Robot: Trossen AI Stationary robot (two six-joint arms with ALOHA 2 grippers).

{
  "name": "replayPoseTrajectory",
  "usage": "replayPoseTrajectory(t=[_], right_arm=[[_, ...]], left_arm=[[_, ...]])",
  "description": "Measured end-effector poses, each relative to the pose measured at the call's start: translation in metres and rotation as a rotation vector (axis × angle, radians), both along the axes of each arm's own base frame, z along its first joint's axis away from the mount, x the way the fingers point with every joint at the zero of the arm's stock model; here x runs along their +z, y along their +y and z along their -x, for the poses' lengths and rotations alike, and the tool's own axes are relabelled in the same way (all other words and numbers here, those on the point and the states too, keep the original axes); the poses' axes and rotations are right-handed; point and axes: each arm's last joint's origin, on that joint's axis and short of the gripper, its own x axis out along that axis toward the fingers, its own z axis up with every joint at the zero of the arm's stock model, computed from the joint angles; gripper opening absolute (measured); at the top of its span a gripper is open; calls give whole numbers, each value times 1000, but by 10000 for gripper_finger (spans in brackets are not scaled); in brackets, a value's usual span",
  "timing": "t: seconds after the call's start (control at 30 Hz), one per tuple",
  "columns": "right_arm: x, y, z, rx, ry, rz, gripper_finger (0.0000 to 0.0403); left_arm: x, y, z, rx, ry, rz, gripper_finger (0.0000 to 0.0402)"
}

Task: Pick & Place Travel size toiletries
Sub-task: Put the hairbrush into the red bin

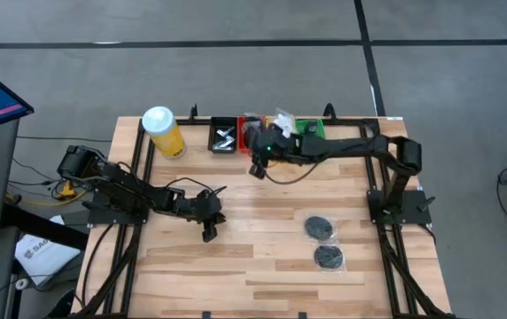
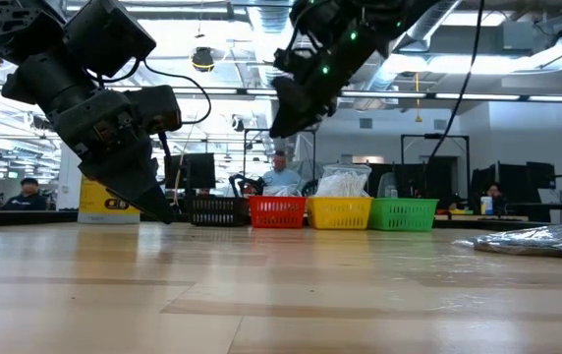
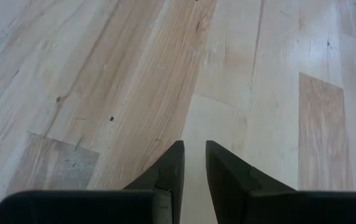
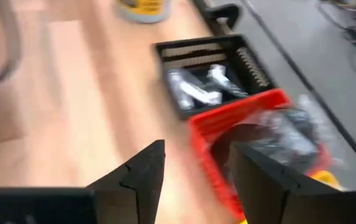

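Nearest the front edge of the bench point(image 1: 262, 266): two flat round black discs in clear wrap, one point(image 1: 328, 257) closer, the other point(image 1: 321, 228) just behind it, both on the right half, near each other and well apart from either arm.

Farther in, on the left half: left tool point(image 1: 209, 232) low over bare wood, empty, fingers point(image 3: 172, 171) drawn close with only a narrow gap between them, nothing pinched. Same tool seen in the low view point(image 2: 158, 206) hanging just above the planks.

Beyond that, toward the back: right tool point(image 1: 256, 168) raised above the bench, just in front of the red tray point(image 1: 246, 133), fingers point(image 4: 144, 171) spread apart with nothing between them. In the low view, held high point(image 2: 286, 123) over the row of trays.

Along the back edge, left to right: yellow canister with white lid point(image 1: 162, 131), black tray point(image 1: 225, 136) holding thin silver tubes point(image 4: 193, 87), red tray with a dark wrapped item inside point(image 4: 277, 140), yellow tray point(image 2: 340, 211) heaped with white plastic sachets point(image 1: 283, 121), green tray point(image 2: 403, 212).

Past the bench in the low view: a room with desks, and a person point(image 2: 281, 175) seated behind the trays.
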Motion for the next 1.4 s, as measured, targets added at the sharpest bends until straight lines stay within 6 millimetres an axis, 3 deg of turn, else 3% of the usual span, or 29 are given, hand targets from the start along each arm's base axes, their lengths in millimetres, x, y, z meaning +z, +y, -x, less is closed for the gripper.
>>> replayPoseTrajectory(t=[0.33,0.7,1.03,1.4], right_arm=[[3,58,9,123,14,-71,143],[-6,121,63,203,18,-171,135],[-21,145,136,125,96,-330,133],[-38,156,188,-155,415,-399,135]], left_arm=[[0,0,0,0,0,0,58],[0,0,0,0,-2,1,58],[1,0,-1,0,-12,3,58],[2,0,-2,0,-31,7,58]])
